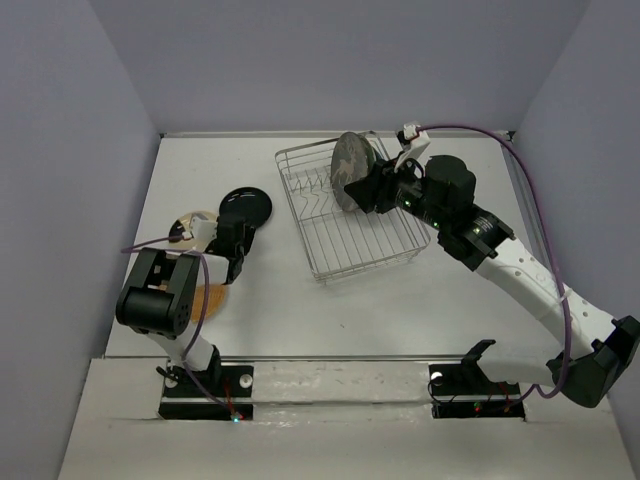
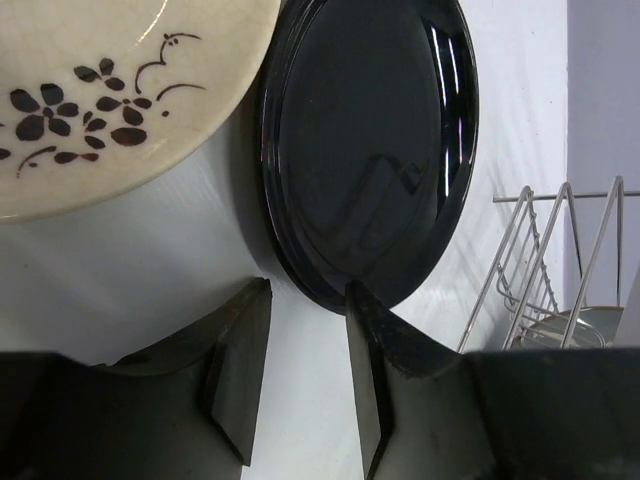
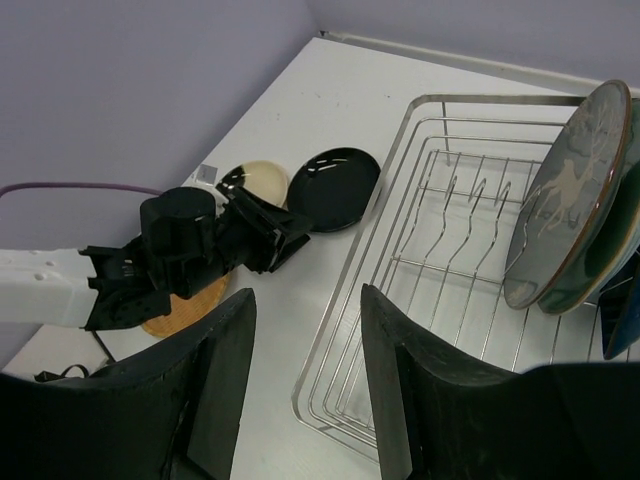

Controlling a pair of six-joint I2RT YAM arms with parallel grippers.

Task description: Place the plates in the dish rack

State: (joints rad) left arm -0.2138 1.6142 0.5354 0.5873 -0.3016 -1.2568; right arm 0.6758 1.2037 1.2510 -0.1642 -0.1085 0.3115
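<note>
**Three plates in the rack, three flat on the table**

The dish rack [image 1: 355, 235] is set on the table [image 1: 300, 310], toward the far middle. Three plates are stood on edge at its far end and are best seen from the right wrist. The grey patterned plate [image 3: 565, 190] is in front, and the pale teal plate [image 3: 605, 245] is leaned just behind it. The dark blue plate [image 3: 622, 315] is behind that and is mostly cut off by the frame edge.

The right gripper [image 3: 305, 370] is held over the rack, well above the grey patterned plate. Its fingers are partly open and nothing is held between them.

Left of the rack, the small black plate [image 2: 370, 140] is laid flat on the table. The cream plate [image 2: 100, 100], painted with dark flowers, is just beside it; whether the two touch cannot be told. The orange-tan plate [image 1: 210, 298] is laid nearer the arm bases and is partly hidden under the left arm.

The left gripper [image 2: 305, 365] is held low at the near rim of the small black plate. Its fingers are parted, the rim is met at the tip of one finger just ahead of the gap, and nothing is clamped.
</note>
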